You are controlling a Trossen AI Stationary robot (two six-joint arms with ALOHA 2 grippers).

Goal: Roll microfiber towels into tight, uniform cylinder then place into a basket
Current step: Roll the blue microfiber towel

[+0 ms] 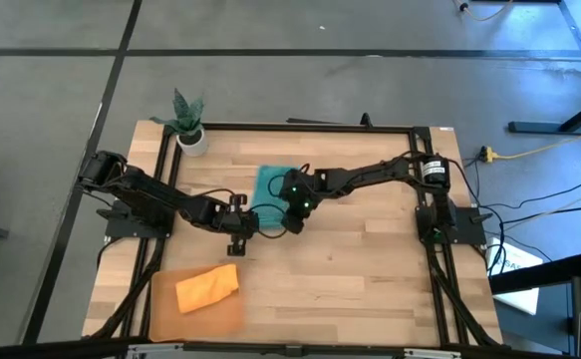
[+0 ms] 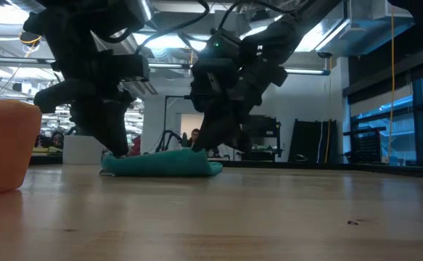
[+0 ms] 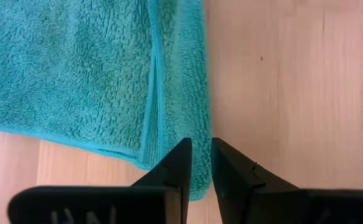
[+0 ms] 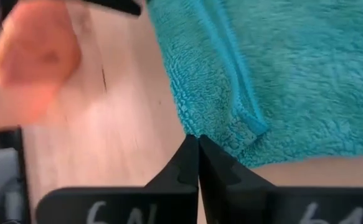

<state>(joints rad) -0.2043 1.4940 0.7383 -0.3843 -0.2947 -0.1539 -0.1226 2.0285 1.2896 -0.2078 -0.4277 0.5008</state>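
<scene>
The teal towel lies on the wooden table at mid-table, its near part folded into a low hump. My left gripper is at the towel's near left corner, its fingers almost shut with cloth between them. My right gripper is shut at the towel's near right corner. The orange towel lies bunched in the orange-tan basket at the near left, and it also shows in the low view. My left gripper has the teal towel's hemmed edge strip between its two slightly open fingers, next to a fold. The fingers slant down from the table's left. The towel lies on the table. My right gripper's shut fingertips touch the towel's edge beside a folded-over corner, slanting down from the right. Whether cloth is between them, I cannot tell.
A small white pot with a green plant stands at the far left corner. A black frame runs along the table's edges. Bare wood lies to the right of and nearer than the towel.
</scene>
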